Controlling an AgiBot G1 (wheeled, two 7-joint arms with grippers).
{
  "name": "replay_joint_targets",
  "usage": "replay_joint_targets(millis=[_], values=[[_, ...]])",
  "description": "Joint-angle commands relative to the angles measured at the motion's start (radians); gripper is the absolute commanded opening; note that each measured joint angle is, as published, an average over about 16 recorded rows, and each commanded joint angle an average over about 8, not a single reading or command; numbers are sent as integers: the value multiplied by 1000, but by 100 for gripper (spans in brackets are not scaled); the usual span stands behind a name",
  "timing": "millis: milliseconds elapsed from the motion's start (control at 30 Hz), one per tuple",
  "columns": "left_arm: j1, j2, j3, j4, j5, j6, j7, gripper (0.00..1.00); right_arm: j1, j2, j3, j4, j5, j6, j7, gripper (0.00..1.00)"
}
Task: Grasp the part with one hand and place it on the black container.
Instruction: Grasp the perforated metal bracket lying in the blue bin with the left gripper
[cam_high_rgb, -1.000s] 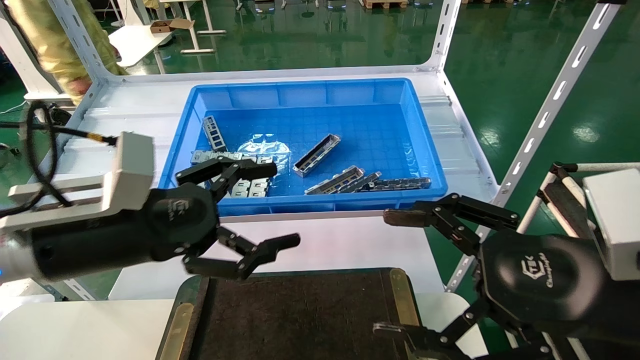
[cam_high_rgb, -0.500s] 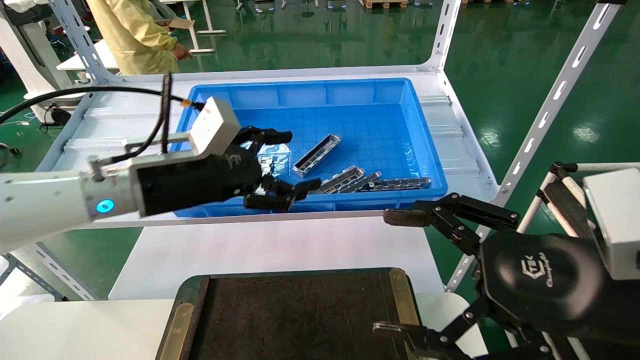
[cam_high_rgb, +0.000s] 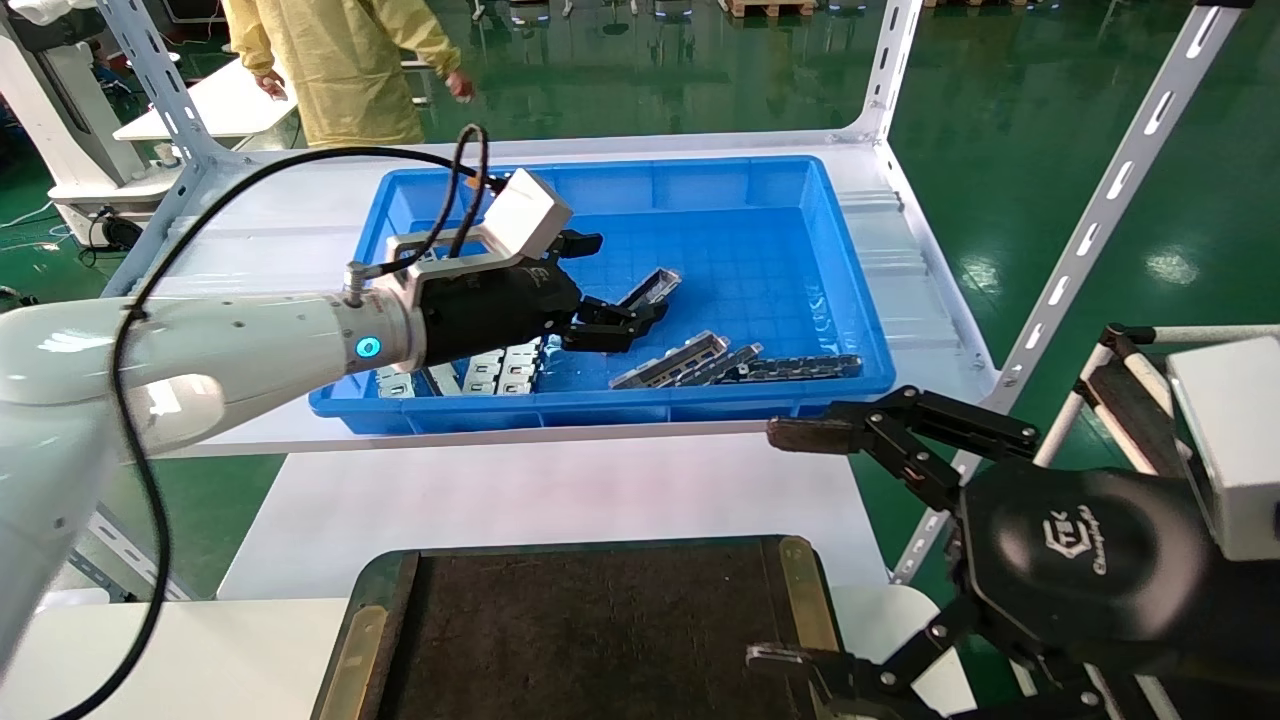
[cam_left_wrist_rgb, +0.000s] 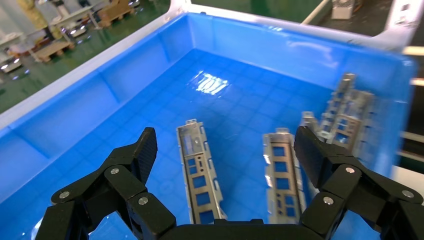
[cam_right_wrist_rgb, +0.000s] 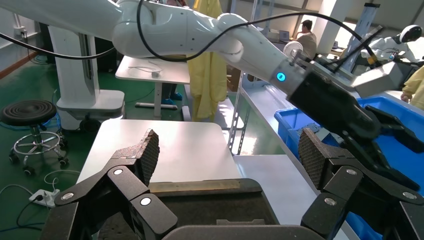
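Now reaching deeper into blue bin (cam_high_rgb: 860, 330) vs 0.5 s ago: left gripper (cam_high_rgb: 600, 285) hovering, jaws spread wide, nothing held. Part (cam_left_wrist_rgb: 200, 172) lying on bin floor between fingertips, long axis 12–6 o'clock in wrist view. Right gripper (cam_high_rgb: 800, 540) parked open, beside black container (cam_high_rgb: 590, 640).

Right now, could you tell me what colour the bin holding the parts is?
Bright blue bin; clearest in the head view.

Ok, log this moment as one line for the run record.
phase: reach | left gripper: open, over part in blue bin | right gripper: open, parked beside black container | part placed: no
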Motion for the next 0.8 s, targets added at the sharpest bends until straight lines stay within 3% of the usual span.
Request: replay_joint_targets(millis=[33, 267, 600, 633, 667, 800], values=[[-22, 36, 3, 65, 10, -27, 25, 100, 0, 0, 0, 0, 0, 0, 0, 100], [-52, 96, 14, 192, -3, -97, 74, 100, 0, 0, -1, 0, 0, 0, 0, 100], [-33, 107, 97, 187, -42, -175, 16, 100, 0, 1, -1, 0, 1, 1, -1, 100], [-30, 107, 108, 182, -45, -185, 7, 98, 0, 1, -1, 0, 1, 1, -1, 93], [-27, 108, 120, 177, -48, -194, -3, 90, 0, 1, -1, 0, 1, 1, -1, 80], [-17, 107, 168, 157, -62, -228, -41, 40, 0, 1, -2, 0, 1, 1, -1, 30]])
